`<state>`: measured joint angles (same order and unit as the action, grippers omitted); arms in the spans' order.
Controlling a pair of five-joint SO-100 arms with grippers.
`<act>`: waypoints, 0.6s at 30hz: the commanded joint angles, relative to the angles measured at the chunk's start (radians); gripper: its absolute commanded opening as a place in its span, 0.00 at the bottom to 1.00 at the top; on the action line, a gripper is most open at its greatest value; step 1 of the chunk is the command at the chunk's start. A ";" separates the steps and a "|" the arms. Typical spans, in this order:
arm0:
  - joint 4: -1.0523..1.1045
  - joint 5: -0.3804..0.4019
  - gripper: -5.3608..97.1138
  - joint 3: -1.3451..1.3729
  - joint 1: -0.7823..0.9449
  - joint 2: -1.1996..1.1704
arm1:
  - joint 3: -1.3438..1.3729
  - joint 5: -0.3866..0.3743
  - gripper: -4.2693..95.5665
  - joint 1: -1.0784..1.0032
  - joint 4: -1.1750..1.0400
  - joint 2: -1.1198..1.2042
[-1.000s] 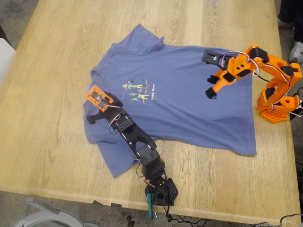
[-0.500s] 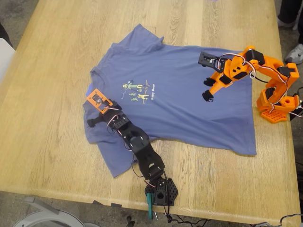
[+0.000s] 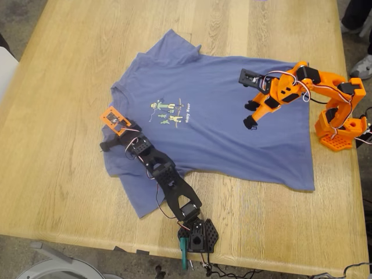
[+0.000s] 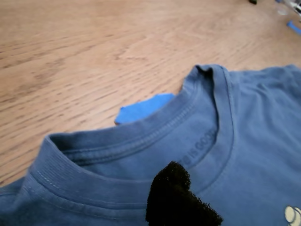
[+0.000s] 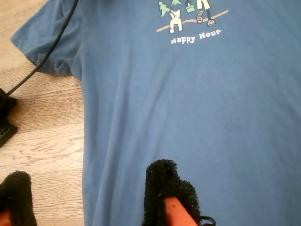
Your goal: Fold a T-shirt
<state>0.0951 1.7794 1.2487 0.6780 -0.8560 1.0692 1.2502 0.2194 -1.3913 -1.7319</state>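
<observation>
The slate-blue T-shirt (image 3: 221, 133) lies spread flat, print side up, on the wooden table, with its collar toward the exterior view's left. My first gripper (image 3: 108, 135), on the black arm, hovers open at the collar. The first wrist view shows the collar (image 4: 141, 141), a bright blue scrap of tape (image 4: 143, 107) and one black pad (image 4: 171, 188). My second gripper (image 3: 250, 114), on the orange arm, is open just above the shirt's body. Its two foam pads (image 5: 164, 188) stand wide apart, both over cloth. The print (image 5: 193, 19) lies farther ahead.
The wooden table (image 3: 58, 174) reaches well past the shirt. The black arm's base (image 3: 197, 235) sits at the near edge. The orange arm's base (image 3: 340, 131) is at the exterior view's right. A shoe (image 3: 363, 64) shows beyond that edge. A black cable (image 5: 47, 52) crosses a sleeve.
The black arm has stretched toward the exterior view's left, carrying my first gripper out to the collar's edge. The orange arm has reached farther left over the shirt's body.
</observation>
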 commanded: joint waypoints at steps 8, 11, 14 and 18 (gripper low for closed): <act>-0.029 0.080 0.70 -0.114 0.012 0.041 | -0.015 -0.011 0.39 -0.012 0.005 0.009; -0.055 0.097 0.69 -0.101 -0.005 0.052 | -0.041 -0.012 0.39 -0.020 0.002 0.025; -0.072 0.109 0.69 -0.101 -0.012 0.083 | -0.064 -0.015 0.39 -0.023 0.002 0.041; -0.115 0.120 0.67 -0.101 -0.031 0.104 | -0.084 -0.037 0.39 -0.011 0.005 0.054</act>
<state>0.0092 1.8638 1.1812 0.6719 -0.7440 1.0385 1.2226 0.1979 -1.3913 -1.6736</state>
